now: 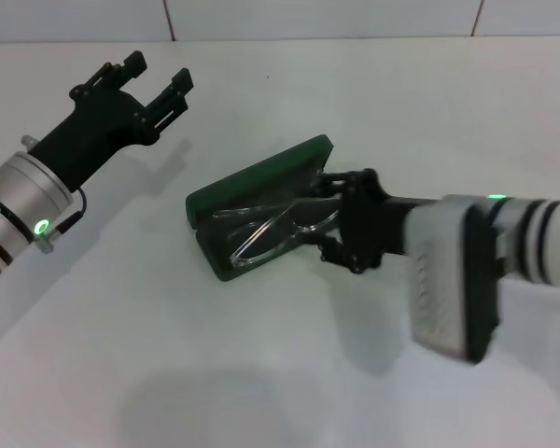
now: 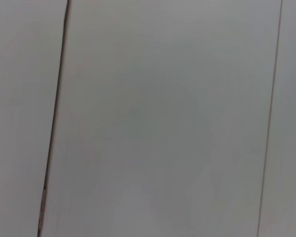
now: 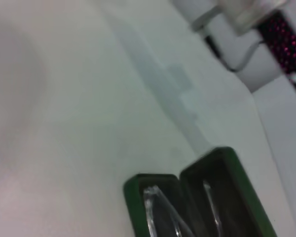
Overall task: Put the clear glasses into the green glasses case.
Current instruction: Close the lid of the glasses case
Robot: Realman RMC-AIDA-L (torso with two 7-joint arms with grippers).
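Observation:
The green glasses case (image 1: 258,175) lies open at the middle of the white table, its lid tilted up at the back. The clear glasses (image 1: 273,233) rest in its lower half, arms folded. My right gripper (image 1: 334,217) is at the case's right end, open, one finger by the lid edge and the other by the base, with the end of the glasses between them. The right wrist view shows the case (image 3: 226,173) from its end, with the clear glasses (image 3: 155,210) inside. My left gripper (image 1: 159,77) hangs open and empty over the table's far left.
The white table (image 1: 168,373) runs to a tiled wall at the back. The left wrist view shows only a pale surface with seams (image 2: 54,123). The left arm (image 3: 246,19) appears far off in the right wrist view.

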